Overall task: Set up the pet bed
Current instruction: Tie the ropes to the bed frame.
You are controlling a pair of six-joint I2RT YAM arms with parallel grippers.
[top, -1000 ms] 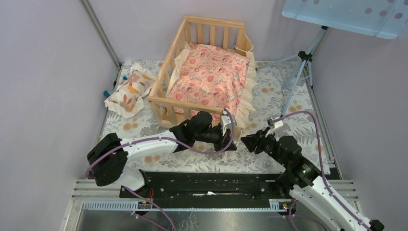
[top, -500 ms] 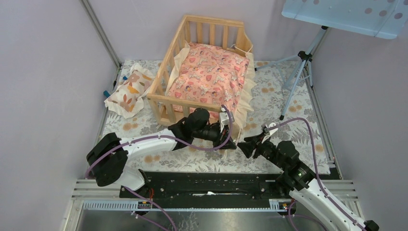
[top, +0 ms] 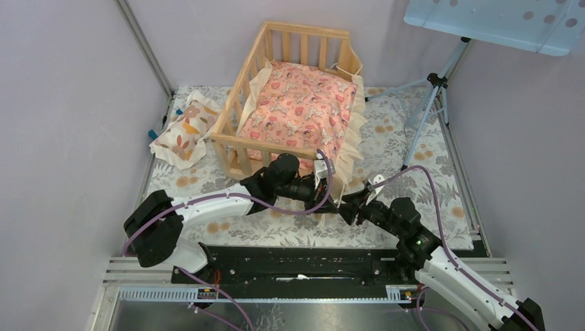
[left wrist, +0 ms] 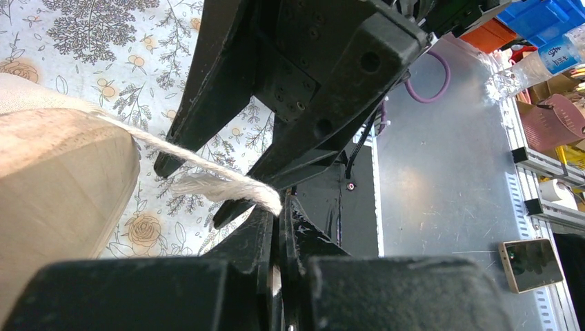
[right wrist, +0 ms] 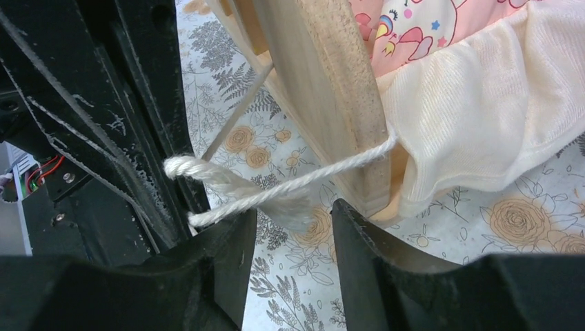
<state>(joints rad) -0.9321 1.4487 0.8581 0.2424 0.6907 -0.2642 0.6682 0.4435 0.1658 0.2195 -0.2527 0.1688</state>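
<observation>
Tabletop: floral cloth; lilac walls, tripod at right. Pet bed: far centre, pink cushion inside. Cord from its near post: pinched in my closed left jaws; my right jaws stand apart around its frayed end. Change: right arm has moved in toward the cord.

R gripper: black fingers apart, frayed end of white twisted cord at gap btwn tips. Cord runs to light-wood pet bed post; pink patterned cushion w/ cream ruffle overhangs floral cloth.
</observation>
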